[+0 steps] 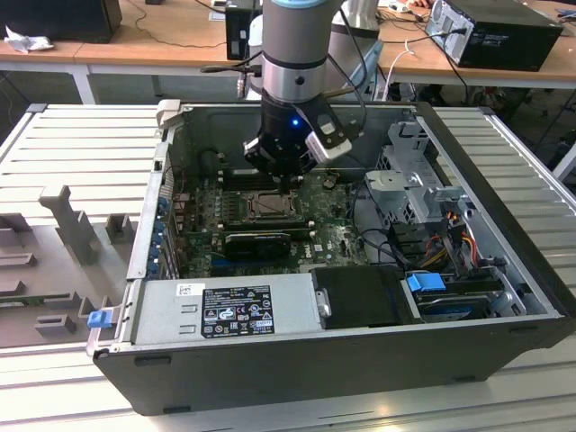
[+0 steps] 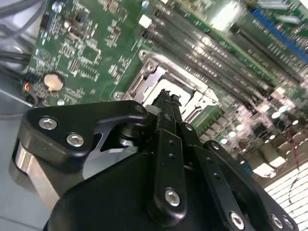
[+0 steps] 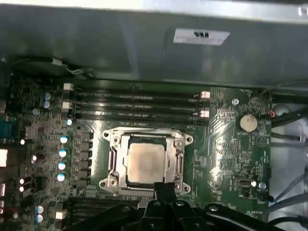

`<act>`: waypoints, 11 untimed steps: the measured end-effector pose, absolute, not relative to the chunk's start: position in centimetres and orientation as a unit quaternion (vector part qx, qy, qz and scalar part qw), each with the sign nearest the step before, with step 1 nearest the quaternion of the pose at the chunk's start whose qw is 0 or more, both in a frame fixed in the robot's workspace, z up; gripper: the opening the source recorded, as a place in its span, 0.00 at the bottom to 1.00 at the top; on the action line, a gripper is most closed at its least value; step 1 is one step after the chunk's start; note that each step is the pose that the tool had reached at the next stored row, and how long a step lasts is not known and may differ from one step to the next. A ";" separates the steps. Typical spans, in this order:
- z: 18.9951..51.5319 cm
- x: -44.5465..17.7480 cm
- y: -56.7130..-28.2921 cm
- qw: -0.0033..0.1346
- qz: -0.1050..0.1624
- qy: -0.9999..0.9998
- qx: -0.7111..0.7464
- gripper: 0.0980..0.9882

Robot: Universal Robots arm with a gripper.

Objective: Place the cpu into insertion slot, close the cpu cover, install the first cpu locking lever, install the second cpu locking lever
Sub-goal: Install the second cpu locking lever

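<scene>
The cpu (image 3: 146,162), a pale beige square chip, lies flat inside the insertion slot (image 3: 107,184) on the green motherboard (image 3: 221,159). The silver cpu cover (image 3: 179,163) lies down around the chip, framing it. A thin metal lever (image 3: 144,130) runs along one edge of the socket. My gripper (image 3: 164,189) hangs just above the socket's edge, shut with nothing between its black fingers (image 2: 169,113). In the exterior view the gripper (image 1: 290,183) reaches down into the open computer case, right over the socket (image 1: 268,206).
Memory slots (image 3: 134,103) and a coin battery (image 3: 248,122) flank the socket. A long black finned card (image 1: 256,241) lies just in front of it. The power supply (image 1: 225,306), a drive cage (image 1: 409,180) and loose cables (image 1: 450,243) crowd the case.
</scene>
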State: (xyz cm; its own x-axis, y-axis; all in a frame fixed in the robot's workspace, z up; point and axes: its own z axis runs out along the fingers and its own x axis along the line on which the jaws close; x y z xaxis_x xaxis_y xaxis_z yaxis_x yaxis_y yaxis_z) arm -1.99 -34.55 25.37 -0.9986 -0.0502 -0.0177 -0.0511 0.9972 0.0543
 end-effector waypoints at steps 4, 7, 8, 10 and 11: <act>25.3 -2.0 -35.3 0.008 0.059 0.998 -0.025 0.01; 25.0 -2.0 -35.7 0.008 0.068 0.997 -0.025 0.01; 24.7 -2.0 -36.0 0.006 0.068 0.997 -0.025 0.01; 24.3 -2.0 -36.4 0.004 0.068 0.997 -0.025 0.01; 24.0 -2.0 -36.6 0.003 0.068 0.997 -0.027 0.01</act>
State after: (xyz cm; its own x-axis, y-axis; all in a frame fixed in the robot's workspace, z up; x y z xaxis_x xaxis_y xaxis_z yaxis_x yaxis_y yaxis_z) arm -1.99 -36.62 24.00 -0.9985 -0.0531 -0.0100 -0.0540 0.9893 0.1354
